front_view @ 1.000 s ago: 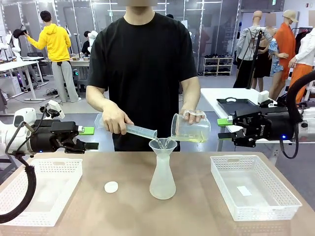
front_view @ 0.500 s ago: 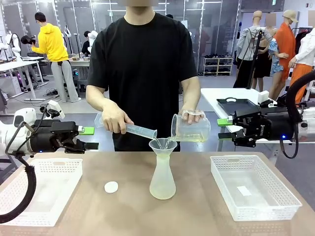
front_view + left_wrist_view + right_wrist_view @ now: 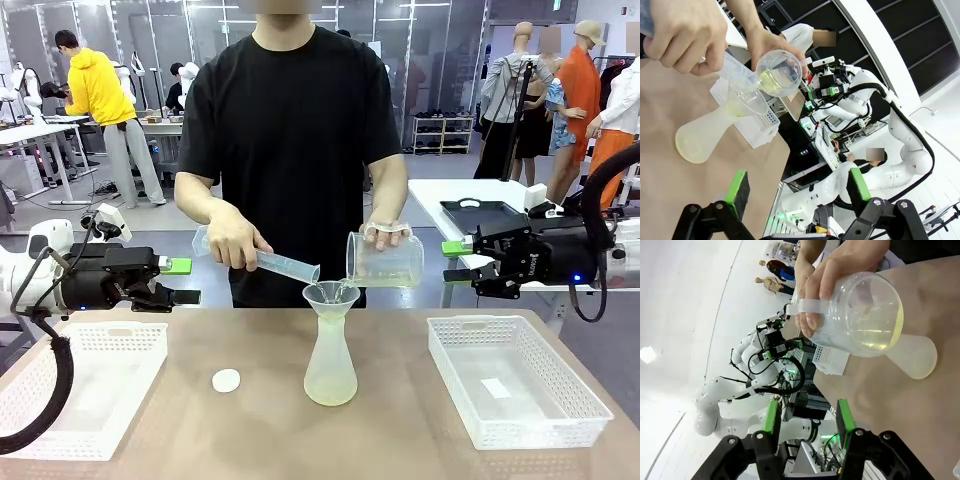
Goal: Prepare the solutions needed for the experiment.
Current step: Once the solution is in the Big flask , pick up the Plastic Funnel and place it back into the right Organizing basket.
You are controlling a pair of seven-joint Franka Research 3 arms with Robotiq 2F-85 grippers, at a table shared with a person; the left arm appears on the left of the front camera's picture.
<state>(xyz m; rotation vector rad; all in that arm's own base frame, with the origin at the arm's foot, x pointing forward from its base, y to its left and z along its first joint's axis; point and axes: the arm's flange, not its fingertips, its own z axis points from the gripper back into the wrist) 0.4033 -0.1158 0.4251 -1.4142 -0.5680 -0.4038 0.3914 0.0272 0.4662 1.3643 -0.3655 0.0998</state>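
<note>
The person tips a cup and a tube over the funnel so the yellow-green solutions pool low in the flask on the tabletop, while the left claw and right claw wait aside, both spread open, holding nothing.

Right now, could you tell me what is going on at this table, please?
The person is doing the work: one hand tips a graduated cylinder and the other hand tips a beaker of pale yellow-green liquid, both over a funnel set in a frosted conical flask. A shallow layer of solution lies in the flask's bottom. The left gripper and right gripper hang open and empty at either side.
</note>
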